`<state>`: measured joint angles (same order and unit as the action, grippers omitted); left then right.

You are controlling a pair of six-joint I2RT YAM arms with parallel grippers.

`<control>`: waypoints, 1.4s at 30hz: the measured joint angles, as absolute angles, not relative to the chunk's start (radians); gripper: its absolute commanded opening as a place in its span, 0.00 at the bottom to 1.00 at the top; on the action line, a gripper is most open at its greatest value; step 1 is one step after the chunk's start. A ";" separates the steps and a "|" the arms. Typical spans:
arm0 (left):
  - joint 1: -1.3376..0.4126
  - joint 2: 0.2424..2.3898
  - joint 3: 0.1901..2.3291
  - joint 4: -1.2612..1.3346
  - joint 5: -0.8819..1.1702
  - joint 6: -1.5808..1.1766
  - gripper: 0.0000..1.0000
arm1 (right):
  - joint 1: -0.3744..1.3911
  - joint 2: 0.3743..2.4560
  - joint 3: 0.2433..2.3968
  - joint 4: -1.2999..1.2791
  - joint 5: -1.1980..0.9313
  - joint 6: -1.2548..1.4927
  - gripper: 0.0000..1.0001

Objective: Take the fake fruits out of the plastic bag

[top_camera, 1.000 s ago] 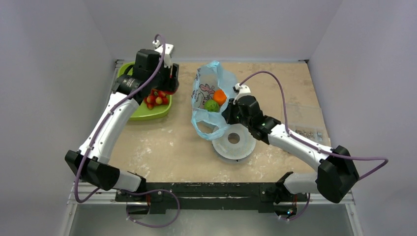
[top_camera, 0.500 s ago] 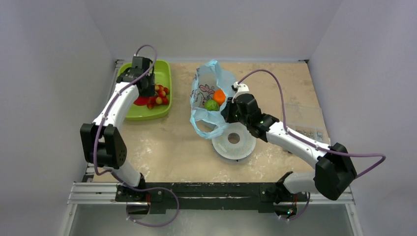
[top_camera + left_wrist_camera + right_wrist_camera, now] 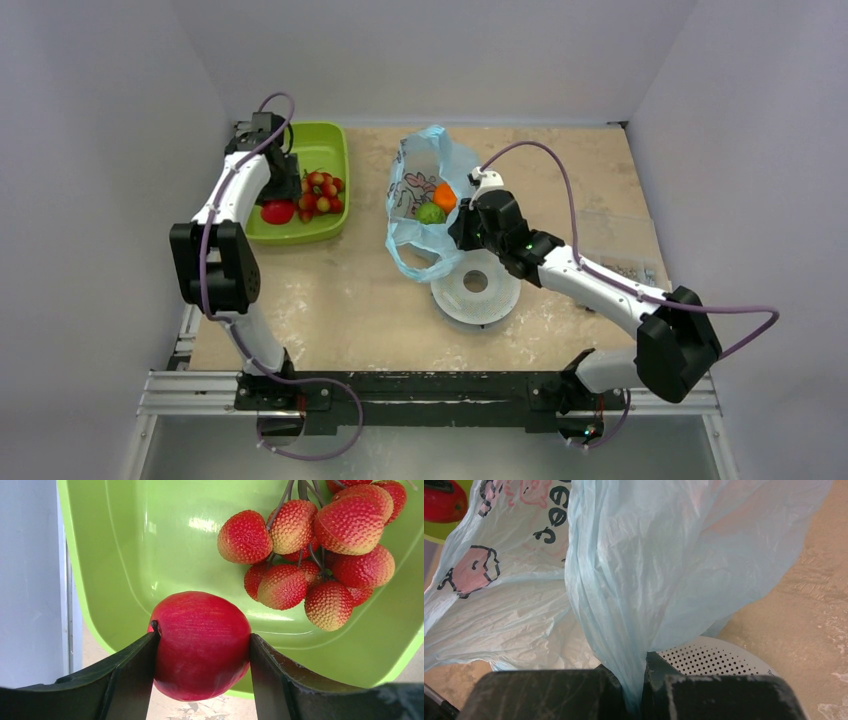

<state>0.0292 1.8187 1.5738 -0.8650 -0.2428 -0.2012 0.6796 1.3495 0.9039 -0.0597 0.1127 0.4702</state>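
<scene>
**A:** Wide shot first: the beige mottled tabletop (image 3: 340, 300) carries everything. The biggest item on it is the thin, crinkly light-blue plastic bag (image 3: 415, 190) with its white cartoon panel. It sits mid-table toward the back, mouth gaping upward.

**B:** And the right gripper (image 3: 631, 680) has it! The fingers are clamped on a twisted bunch of blue film at the bag's right side. On the wrist view you can see the plastic pinched between the two black pads.

**A:** Next in size is the lime-green plastic tray (image 3: 325, 150), back-left, well apart from the bag.

**B:** Then the white round perforated disc (image 3: 478, 290), just in front of the bag, with the bag's loop handle reaching its far-left rim.

**A:** Now the fruit. A cluster of small bumpy red balls on dark stems (image 3: 310, 555) lies in the right half of the tray, on its floor.

**B:** Beside it, look at this: the glossy red round fruit (image 3: 200, 645) is in the left gripper (image 3: 202, 637), one dark finger pressed on each flank, a firm squeeze. It's over the tray's front-left part, clear of the cluster. Whether it touches the tray floor, I can't tell.

**A:** So two pieces are out, and two are in the bag. The orange plastic fruit (image 3: 445, 197) sits inside against the right wall.

**B:** And the small green plastic fruit (image 3: 431, 213) is right in front of it, the pair touching, close to the right gripper's pinch.
</scene>
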 measured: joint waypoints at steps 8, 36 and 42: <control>0.068 1.900 1.586 -0.874 -0.238 -0.201 0.34 | 0.680 1.348 0.904 -0.060 0.113 0.471 0.00; 0.082 1.860 1.572 -0.877 -0.162 -0.186 0.92 | 0.680 1.317 0.904 -0.060 0.085 0.471 0.00; 0.063 1.694 1.500 -0.827 -0.006 -0.183 0.85 | 0.679 1.317 0.904 -0.060 0.061 0.469 0.00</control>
